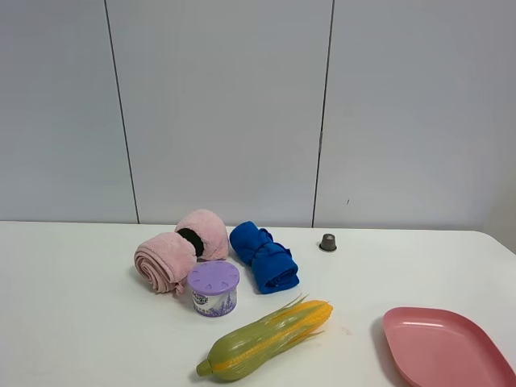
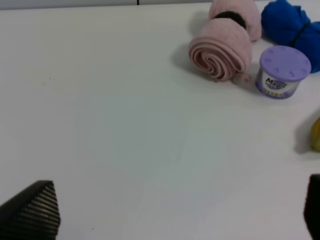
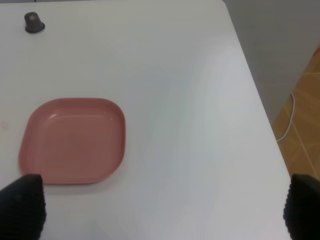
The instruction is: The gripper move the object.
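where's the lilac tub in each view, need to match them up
Exterior high: the tub is low and left of centre, in front of the pink towel roll and behind the corn.
Left wrist: the tub is near the upper right edge of the picture.
Right wrist: not in it; only the pink plate and a small capsule show.
Shared landmark: the pink towel roll beside the tub, seen in exterior and left wrist.

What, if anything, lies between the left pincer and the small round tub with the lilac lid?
Nothing visible does. In the left wrist view, bare white table runs from the open left pincer to the lilac-lidded round tub. The rolled pink towel lies close beside the tub, and the blue cloth bundle lies behind it.
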Robot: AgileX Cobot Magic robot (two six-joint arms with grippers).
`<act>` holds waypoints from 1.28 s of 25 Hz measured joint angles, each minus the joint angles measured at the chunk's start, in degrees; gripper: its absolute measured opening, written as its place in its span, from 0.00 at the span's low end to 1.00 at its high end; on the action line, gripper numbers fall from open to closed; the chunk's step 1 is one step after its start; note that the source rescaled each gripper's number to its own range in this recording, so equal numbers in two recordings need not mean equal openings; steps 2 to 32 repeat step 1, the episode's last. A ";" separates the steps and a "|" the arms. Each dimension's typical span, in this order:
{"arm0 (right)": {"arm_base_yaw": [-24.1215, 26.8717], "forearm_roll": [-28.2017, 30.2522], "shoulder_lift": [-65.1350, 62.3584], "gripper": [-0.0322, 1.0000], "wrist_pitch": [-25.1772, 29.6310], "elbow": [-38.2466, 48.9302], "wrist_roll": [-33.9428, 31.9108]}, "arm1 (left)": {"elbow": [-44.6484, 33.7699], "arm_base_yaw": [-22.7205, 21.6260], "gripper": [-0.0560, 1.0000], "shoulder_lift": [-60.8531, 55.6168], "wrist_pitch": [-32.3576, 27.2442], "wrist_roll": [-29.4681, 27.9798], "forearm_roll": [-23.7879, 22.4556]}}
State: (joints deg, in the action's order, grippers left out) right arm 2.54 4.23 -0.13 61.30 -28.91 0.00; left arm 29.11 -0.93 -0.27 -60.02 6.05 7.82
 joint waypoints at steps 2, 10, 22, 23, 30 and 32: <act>0.00 0.00 0.00 0.88 0.00 0.00 0.00 | 0.00 0.00 1.00 0.00 0.00 0.00 0.00; 0.00 0.00 0.00 0.88 0.00 0.00 0.00 | 0.00 0.00 1.00 0.00 0.00 0.00 0.00; 0.00 0.00 0.00 0.88 0.00 0.00 0.00 | 0.00 0.00 1.00 0.00 0.00 0.00 0.00; 0.00 0.00 0.00 0.88 0.00 0.00 0.00 | 0.00 0.00 1.00 0.00 0.00 0.00 0.00; 0.00 0.00 0.00 0.88 0.00 0.00 0.00 | 0.00 0.00 1.00 0.00 0.00 0.00 0.00; 0.00 0.00 0.00 0.88 0.00 0.00 0.00 | 0.00 0.00 1.00 0.00 0.00 0.00 0.00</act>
